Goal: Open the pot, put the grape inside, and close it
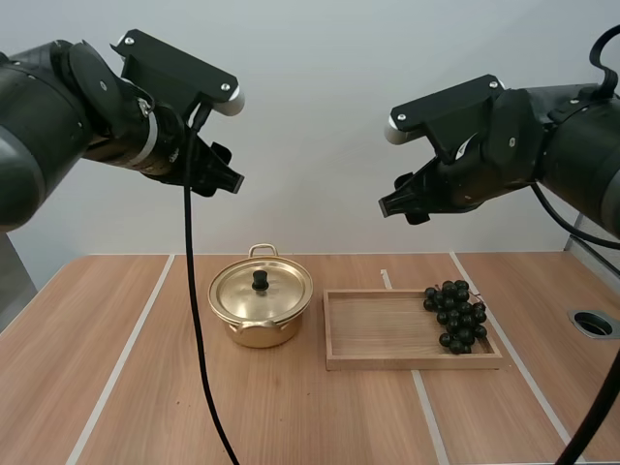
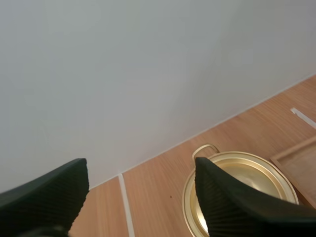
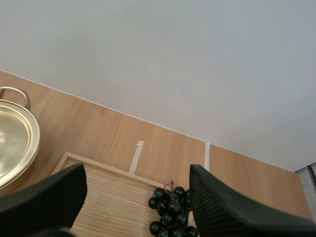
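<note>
A gold pot (image 1: 260, 310) stands near the table's middle with its lid (image 1: 261, 290) on, a black knob (image 1: 260, 281) on top. To its right a bunch of dark grapes (image 1: 456, 315) lies at the right end of a wooden tray (image 1: 373, 329). My left gripper (image 1: 221, 172) hangs high above the table, up and left of the pot, open and empty. My right gripper (image 1: 402, 201) hangs high over the tray, open and empty too. In the left wrist view the pot (image 2: 247, 173) lies beyond the spread fingers (image 2: 222, 197). The grapes (image 3: 170, 210) show between the right gripper's fingers (image 3: 217, 207).
White tape lines (image 1: 126, 354) run front to back across the wooden table. A round metal-rimmed hole (image 1: 593, 324) sits in the table at the far right. A plain wall rises behind the table's back edge.
</note>
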